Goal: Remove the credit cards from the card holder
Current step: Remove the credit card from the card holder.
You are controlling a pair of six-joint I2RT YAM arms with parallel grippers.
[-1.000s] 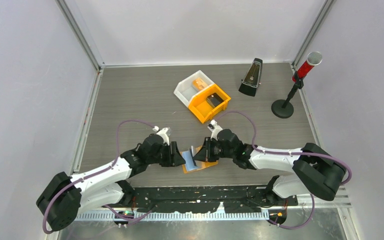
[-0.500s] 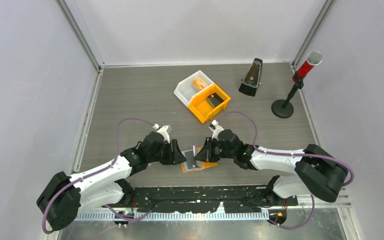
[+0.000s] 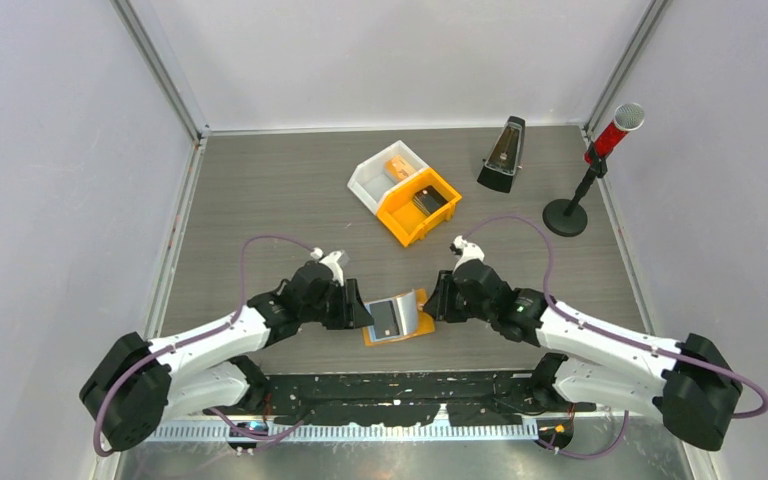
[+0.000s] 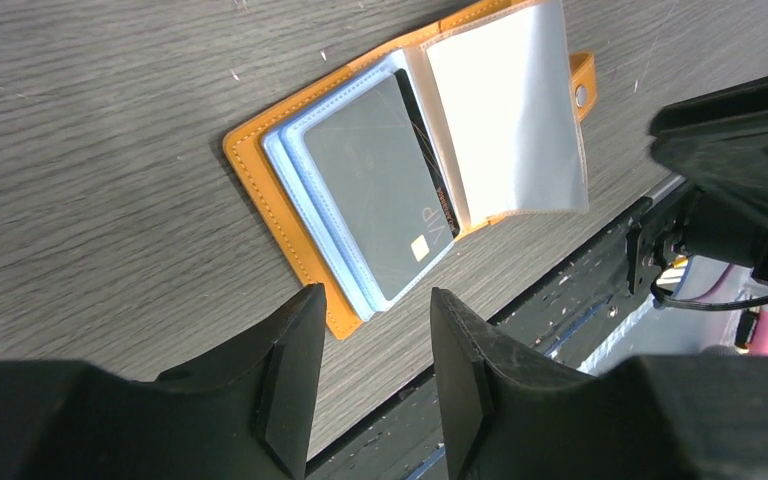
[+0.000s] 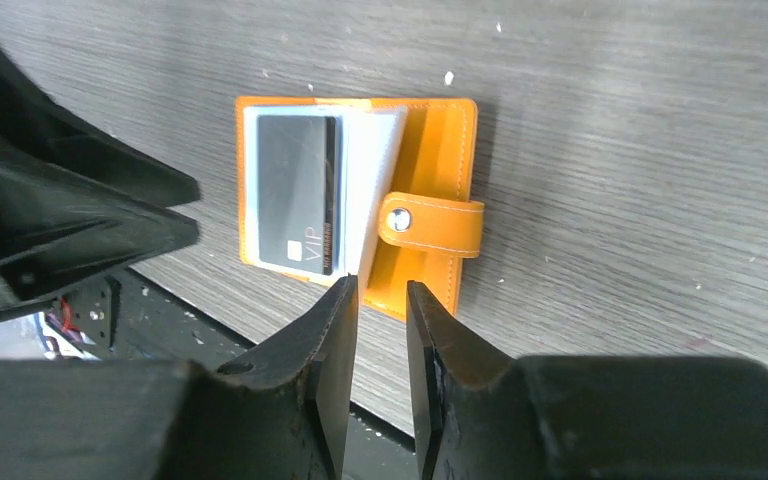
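The card holder [image 3: 415, 325] lies open and flat on the table near the front edge, between my two grippers. It also shows in the left wrist view [image 4: 260, 165] and the right wrist view [image 5: 442, 135]. A black credit card [image 4: 375, 190] sits inside a pale blue sleeve on its left half; it also shows in the right wrist view [image 5: 295, 195]. A clear sleeve [image 4: 505, 115] stands folded over to the right. The tab [image 5: 430, 226] lies on the right half. My left gripper [image 4: 375, 310] is open and empty just left of the holder. My right gripper [image 5: 380, 290] is open by a narrow gap, empty, just off the holder's right side.
An orange bin [image 3: 418, 207] with a dark item and a white bin [image 3: 385, 172] with an orange item stand at the back middle. A metronome [image 3: 502, 155] and a microphone on a stand [image 3: 600, 150] are at the back right. The table's front edge [image 3: 400, 350] runs just below the holder.
My right gripper has drawn back to the right, away from the holder, and let go of the sleeve. The sleeves have dropped flatter, with the black card showing. The left gripper has hardly moved.
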